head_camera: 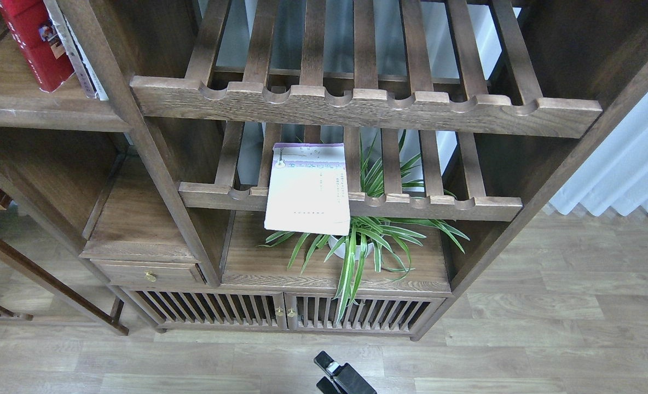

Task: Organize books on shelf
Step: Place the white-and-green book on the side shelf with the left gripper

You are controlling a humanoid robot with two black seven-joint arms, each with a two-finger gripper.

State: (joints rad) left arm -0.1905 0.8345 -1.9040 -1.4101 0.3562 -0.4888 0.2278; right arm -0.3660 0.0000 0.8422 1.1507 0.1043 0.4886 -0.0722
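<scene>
1. The pale lavender-white book (307,189) is seen lying flat on the lower slatted rack (482,207), its front edge overhanging the scalloped rail.
2. The red book (34,44) is stood leaning on the solid shelf (39,112) at upper left, a thinner pale book (77,54) just beside it.
3. A potted plant (368,241) is placed below the rack.
4. A dark gripper (341,376) is glimpsed at the bottom edge; its fingers are open, but which arm it belongs to and its exact finger spacing cannot be told.
</scene>
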